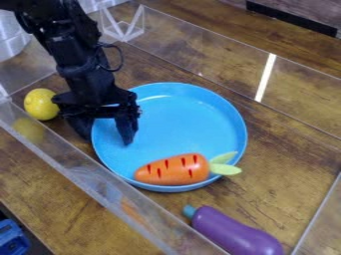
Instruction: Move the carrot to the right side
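The orange carrot (pixel 177 169) with its light green top lies on its side at the near edge of a round blue plate (pixel 200 112), leafy end pointing right. My black gripper (pixel 104 128) hangs over the plate's left rim, pointing down. Its two fingers stand apart on either side of the rim, so it is open. The carrot lies to the right of the gripper and below it in the picture, a short gap away and untouched.
A yellow lemon (pixel 42 103) sits left of the plate, close behind the arm. A purple eggplant (pixel 237 233) lies at the bottom right. Clear plastic walls (pixel 80 182) fence the wooden table top along the near and left sides.
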`<state>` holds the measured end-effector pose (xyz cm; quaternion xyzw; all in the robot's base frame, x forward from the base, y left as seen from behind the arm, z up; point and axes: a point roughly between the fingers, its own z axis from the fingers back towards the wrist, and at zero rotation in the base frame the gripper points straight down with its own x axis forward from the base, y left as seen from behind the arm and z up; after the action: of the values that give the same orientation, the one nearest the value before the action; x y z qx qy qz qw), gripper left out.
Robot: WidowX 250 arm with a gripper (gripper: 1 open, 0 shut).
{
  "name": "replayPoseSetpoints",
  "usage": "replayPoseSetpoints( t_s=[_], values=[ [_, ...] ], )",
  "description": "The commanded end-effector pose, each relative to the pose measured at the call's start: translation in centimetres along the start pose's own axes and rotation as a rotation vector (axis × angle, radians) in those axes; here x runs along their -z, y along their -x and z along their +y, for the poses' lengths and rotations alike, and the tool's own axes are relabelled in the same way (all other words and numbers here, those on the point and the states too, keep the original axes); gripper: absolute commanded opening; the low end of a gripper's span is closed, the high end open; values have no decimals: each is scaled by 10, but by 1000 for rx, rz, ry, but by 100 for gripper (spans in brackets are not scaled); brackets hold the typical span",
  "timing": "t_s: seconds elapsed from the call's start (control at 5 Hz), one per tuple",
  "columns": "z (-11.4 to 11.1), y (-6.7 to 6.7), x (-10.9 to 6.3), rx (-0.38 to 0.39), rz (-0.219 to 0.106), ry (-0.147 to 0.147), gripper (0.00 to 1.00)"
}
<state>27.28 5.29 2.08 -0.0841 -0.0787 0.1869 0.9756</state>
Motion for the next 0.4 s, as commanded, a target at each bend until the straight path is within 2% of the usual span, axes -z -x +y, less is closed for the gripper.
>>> replayPoseSetpoints(
  t_s=[0.0, 0.2],
  values=[
    [-20, -2, -14, 11, -58, 11, 100],
    [-40, 2, -20, 24, -73, 27, 100]
  ],
)
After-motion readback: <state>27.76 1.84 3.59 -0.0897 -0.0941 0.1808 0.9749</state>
